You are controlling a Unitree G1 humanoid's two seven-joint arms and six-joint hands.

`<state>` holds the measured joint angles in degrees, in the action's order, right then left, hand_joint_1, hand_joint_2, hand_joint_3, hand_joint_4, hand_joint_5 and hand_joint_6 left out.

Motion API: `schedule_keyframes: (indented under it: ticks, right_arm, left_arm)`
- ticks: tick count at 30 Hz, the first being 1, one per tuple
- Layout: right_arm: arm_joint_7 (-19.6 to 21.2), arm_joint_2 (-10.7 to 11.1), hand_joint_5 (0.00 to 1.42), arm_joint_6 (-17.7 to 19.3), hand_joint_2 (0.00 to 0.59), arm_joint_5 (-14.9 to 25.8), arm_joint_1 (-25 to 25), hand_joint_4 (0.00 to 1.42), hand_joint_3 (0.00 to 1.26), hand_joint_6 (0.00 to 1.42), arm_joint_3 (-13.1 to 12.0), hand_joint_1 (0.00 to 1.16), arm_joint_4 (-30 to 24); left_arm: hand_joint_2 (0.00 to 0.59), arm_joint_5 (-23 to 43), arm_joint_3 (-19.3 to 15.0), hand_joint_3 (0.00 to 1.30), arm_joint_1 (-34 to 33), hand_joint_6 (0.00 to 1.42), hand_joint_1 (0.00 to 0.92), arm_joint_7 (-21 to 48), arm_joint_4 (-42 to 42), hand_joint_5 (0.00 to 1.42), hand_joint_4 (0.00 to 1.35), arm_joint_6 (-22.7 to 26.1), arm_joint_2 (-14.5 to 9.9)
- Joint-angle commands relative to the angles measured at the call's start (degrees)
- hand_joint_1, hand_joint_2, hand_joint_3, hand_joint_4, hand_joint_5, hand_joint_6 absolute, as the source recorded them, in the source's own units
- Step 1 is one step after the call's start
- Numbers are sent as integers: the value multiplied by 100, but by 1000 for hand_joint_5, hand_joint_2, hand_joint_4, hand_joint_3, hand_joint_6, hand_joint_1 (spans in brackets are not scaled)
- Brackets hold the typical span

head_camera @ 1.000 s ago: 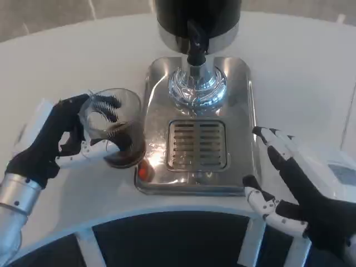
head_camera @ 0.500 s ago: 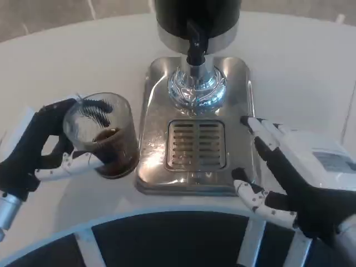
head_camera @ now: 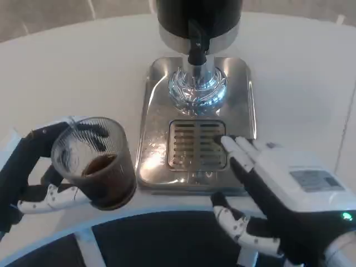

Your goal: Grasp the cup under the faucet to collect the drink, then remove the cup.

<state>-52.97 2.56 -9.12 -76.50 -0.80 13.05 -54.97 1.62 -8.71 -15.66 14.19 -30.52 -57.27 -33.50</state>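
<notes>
Left robot hand (head_camera: 28, 175): wrapped around the cup, dark fingers curling behind its far side, a white finger lying under its base toward the robot.
Cup (head_camera: 95, 162): clear glass with brown drink in its bottom part, held in the left robot hand, tilted a little, to the left of the tray and well apart from the faucet.
Right robot hand (head_camera: 278, 194): holds nothing; fingers spread apart, white back turned up, fingertips (head_camera: 231, 143) lying over the near right corner of the grate, thumb reaching left and away from the robot over the worktop's edge.
Tray (head_camera: 158, 83): shiny steel, between the two robot hands, its near edge just ahead of the right robot hand's thumb.
Grate (head_camera: 192, 146): slotted panel in the near half of the tray, partly covered by the right robot hand's fingers.
Faucet (head_camera: 196, 47): black spout hanging from the dark dispenser (head_camera: 198, 19), beyond both robot hands, above a round chrome base on the tray.
Worktop (head_camera: 72, 72): white and rounded, carrying the tray; the left robot hand holds the cup over its near left part.
</notes>
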Motion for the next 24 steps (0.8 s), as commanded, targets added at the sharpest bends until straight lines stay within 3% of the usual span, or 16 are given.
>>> schedule_keyframes:
  ticks: [1, 8, 24]
  right_arm:
    - [-36, -100, 0, 280, 561, -196, 353, 0, 0, 0, 291, 278, -198]
    - [-30, -224, 0, 523, 566, -334, 674, 0, 0, 0, 447, 287, -293]
    - [-60, -450, 0, 708, 567, -456, 803, 0, 0, 0, 415, 301, -314]
  left_arm:
    - [53, 273, -163, 977, 208, 1424, 574, 176, 349, 1334, 1167, -31, -124]
    - [52, 378, -153, 977, 417, 1424, 572, 476, 622, 1334, 1179, -24, -73]
    - [50, 433, -197, 977, 327, 1424, 572, 781, 549, 1334, 1179, 11, -60]
